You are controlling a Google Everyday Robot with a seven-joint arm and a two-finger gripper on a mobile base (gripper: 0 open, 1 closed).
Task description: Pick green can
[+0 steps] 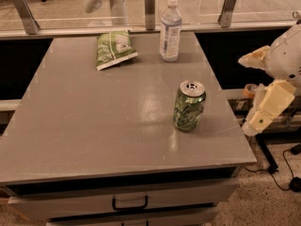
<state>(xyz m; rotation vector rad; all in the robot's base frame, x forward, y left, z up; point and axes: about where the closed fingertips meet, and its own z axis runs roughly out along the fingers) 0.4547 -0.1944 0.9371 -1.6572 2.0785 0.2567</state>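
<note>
The green can [189,106] stands upright on the grey table [94,126], near its right edge, silver top with pull tab facing up. My gripper [246,94] is off the table's right side, about level with the can and a short way to its right, not touching it. Its two cream fingers [268,106] are spread apart with nothing between them.
A clear plastic bottle [170,30] with a white cap stands at the back of the table. A flat green-and-white snack bag [114,49] lies at the back left. A glass rail with metal posts [149,4] runs behind the table. A drawer handle [130,203] is below the front edge.
</note>
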